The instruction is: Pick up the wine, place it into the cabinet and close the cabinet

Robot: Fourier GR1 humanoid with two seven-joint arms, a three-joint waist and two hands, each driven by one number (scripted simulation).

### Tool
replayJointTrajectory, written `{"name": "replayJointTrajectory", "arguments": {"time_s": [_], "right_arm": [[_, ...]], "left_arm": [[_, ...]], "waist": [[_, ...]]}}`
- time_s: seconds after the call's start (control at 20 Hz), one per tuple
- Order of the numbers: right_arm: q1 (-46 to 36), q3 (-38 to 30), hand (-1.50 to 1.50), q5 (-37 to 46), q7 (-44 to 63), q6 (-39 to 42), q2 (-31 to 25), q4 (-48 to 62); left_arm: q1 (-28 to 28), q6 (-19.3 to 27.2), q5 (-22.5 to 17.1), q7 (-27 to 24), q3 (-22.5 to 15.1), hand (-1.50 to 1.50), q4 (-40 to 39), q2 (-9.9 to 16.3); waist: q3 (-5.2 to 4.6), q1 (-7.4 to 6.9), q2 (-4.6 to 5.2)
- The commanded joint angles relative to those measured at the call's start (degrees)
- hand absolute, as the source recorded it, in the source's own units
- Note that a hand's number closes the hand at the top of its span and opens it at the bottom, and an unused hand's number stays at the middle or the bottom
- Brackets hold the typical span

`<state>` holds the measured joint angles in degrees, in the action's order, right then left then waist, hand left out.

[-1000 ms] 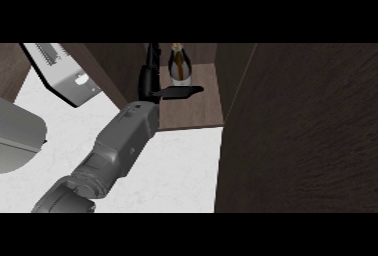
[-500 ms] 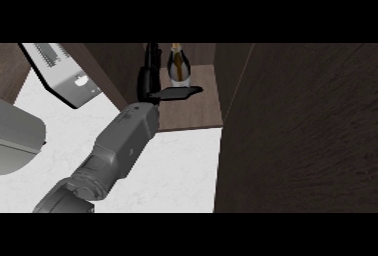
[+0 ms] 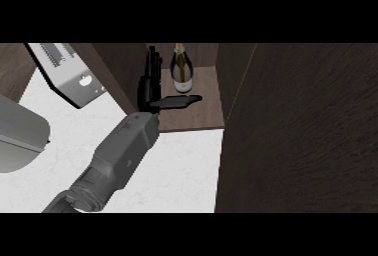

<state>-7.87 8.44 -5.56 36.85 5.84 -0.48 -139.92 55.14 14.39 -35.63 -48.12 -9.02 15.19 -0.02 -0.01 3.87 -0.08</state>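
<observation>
Hand shifted slightly: open hand (image 3: pixel 153 82) beside wine (image 3: pixel 181 65) in cabinet (image 3: pixel 199 117).

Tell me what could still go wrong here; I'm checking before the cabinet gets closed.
1. The hand is inside the cabinet, open, right beside the wine; pulling it out carelessly could knock the upright bottle over.
2. The cabinet door stands open at the right. Swinging it shut before the forearm is out would likely hit the arm.
</observation>
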Motion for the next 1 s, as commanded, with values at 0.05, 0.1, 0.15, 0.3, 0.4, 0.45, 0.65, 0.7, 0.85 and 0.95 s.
{"name": "replayJointTrajectory", "arguments": {"time_s": [0.05,0.1,0.15,0.3,0.4,0.45,0.65,0.7,0.85,0.95], "right_arm": [[1.61,-2.28,-1.5,-1.76,0.88,-0.15,-0.8,-3.67],[4.4,-2.71,-1.5,-3.28,-0.48,1.99,-1.87,-3.15],[0.43,-2.98,-1.5,-0.33,0.29,-0.25,-1.06,-1.15],[4.85,-0.26,-1.5,-0.01,1.66,-0.13,-0.69,-6.08],[4.83,-4.0,-1.5,-2.61,2.12,-0.07,-2.01,-7.46],[8.29,-1.42,-1.5,-0.92,-3.01,1.61,-0.87,-5.35],[7.12,0.61,-1.5,1.82,2.26,-1.16,-0.9,-9.17],[8.21,1.61,-1.5,2.31,-2.12,0.16,-0.36,-5.99],[5.86,-2.58,-1.5,-1.39,1.43,-0.29,-2.05,-7.65],[2.04,-1.53,-1.5,0.14,2.95,-1.69,-1.6,-6.09]], "left_arm": [[-10.5,4.06,-6.44,0.05,-10.35,-1.5,9.95,0.02],[-10.2,7.21,-8.16,2.68,-13.6,-1.5,14.23,0.02],[-12.64,9.75,-7.92,3.1,-15.63,-1.5,18.05,0.02],[-20.58,12.8,-9.91,0.61,-22.94,-1.5,25.06,0.02],[-21.45,17.64,-8.44,3.7,-25.52,-1.5,32.0,0.02],[-24.9,17.59,-7.25,0.93,-25.03,-1.5,33.86,0.02],[-28.14,24.26,-3.23,8.43,-29.34,-1.5,46.34,0.02],[-31.71,25.59,-2.67,6.1,-30.77,-1.5,49.43,0.02],[-33.51,25.87,-0.58,10.5,-30.52,-1.5,56.86,2.19],[-39.15,28.04,0.33,10.7,-32.54,-1.5,62.76,3.02]], "waist": [[-0.01,-0.74,-0.14],[0.03,-1.0,-0.16],[0.01,-2.39,-0.34],[-0.01,-2.39,-0.21],[0.04,-3.32,-0.3],[0.05,-3.72,-0.27],[0.03,-4.0,-0.34],[0.04,-4.07,-0.26],[0.03,-4.06,-0.17],[0.01,-4.31,-0.17]]}}
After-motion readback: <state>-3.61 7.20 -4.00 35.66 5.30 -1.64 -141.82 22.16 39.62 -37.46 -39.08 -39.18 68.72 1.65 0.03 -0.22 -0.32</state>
